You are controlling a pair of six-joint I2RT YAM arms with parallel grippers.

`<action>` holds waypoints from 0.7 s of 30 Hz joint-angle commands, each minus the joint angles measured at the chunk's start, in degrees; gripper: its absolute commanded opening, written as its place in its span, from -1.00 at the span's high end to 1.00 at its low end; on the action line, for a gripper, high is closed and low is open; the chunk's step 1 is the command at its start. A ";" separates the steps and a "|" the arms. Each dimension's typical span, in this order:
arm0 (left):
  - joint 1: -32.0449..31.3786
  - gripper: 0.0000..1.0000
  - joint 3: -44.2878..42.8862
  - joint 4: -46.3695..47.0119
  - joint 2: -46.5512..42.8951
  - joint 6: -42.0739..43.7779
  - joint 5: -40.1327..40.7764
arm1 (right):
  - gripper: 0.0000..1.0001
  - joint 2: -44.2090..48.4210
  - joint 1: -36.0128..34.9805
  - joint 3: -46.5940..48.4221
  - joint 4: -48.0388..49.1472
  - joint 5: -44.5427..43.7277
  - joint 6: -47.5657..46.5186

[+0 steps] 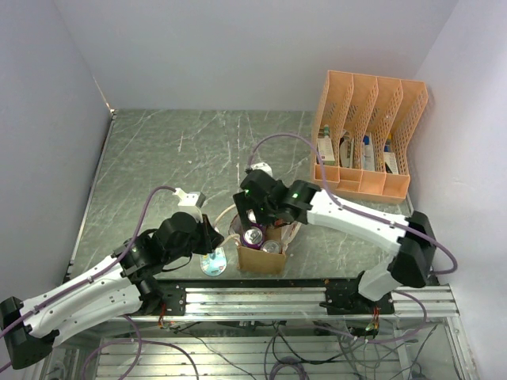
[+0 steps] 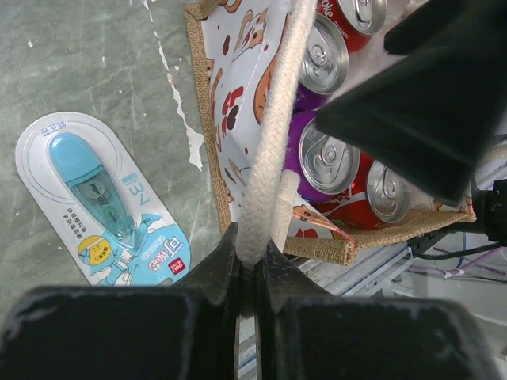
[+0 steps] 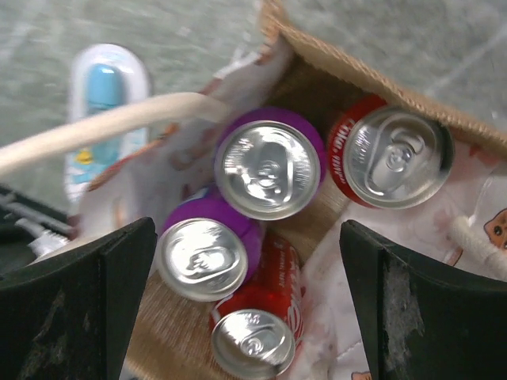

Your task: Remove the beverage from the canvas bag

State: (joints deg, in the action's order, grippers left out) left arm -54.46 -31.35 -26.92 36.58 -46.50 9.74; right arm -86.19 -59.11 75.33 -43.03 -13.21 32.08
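Hovering directly over the open mouth of the canvas bag (image 1: 261,260), the right tool (image 3: 249,253) has its two fingers spread wide and grips nothing; below it four cans stand upright and packed together inside the bag: a purple can (image 3: 269,168) nearest the middle of the gap, a second purple can (image 3: 202,257) beside it, a red can (image 3: 392,162) by the burlap wall and another red can (image 3: 253,342) lower in that view; the left tool (image 2: 249,257) is pressed together on the bag's cream rope handle (image 2: 273,134), pinching the loop, which runs straight from the bag's rim; the left wrist view shows that pinch close up, along with the bag's printed lining and a dark finger of the other arm above the cans; only the right wrist view shows all four can tops whole; the overhead view gives the layout: the bag sits at the near edge of the table (image 1: 174,150) between the two arms, a blue correction-tape pack (image 2: 99,202) lies flat just beside it on the left, and an orange file organizer (image 1: 368,134) stands well apart at the far right; the table is grey-green with pale marble-like veins, enclosed by plain pale walls (image 1: 238,47), with a metal rail (image 1: 317,294) along its near edge.
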 commanded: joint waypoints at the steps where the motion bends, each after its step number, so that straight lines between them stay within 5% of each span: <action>1: 0.17 0.86 0.56 -1.38 -1.09 0.09 -0.53 | -1.00 -3.06 -1.82 1.42 -6.96 -10.28 11.67; 11: 0.17 0.86 1.14 -1.61 -2.10 -0.14 -0.50 | -1.00 -0.94 -2.66 -4.16 -3.88 -12.23 32.02; 21: 0.19 0.86 1.01 -2.07 -2.96 -0.38 -0.36 | -1.00 -7.24 -2.68 0.35 -7.53 -15.33 43.75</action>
State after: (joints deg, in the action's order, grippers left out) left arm -54.46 -30.87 -27.16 35.03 -46.52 9.78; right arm -89.84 -61.63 72.73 -48.18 -25.19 68.99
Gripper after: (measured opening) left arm 0.125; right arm 0.999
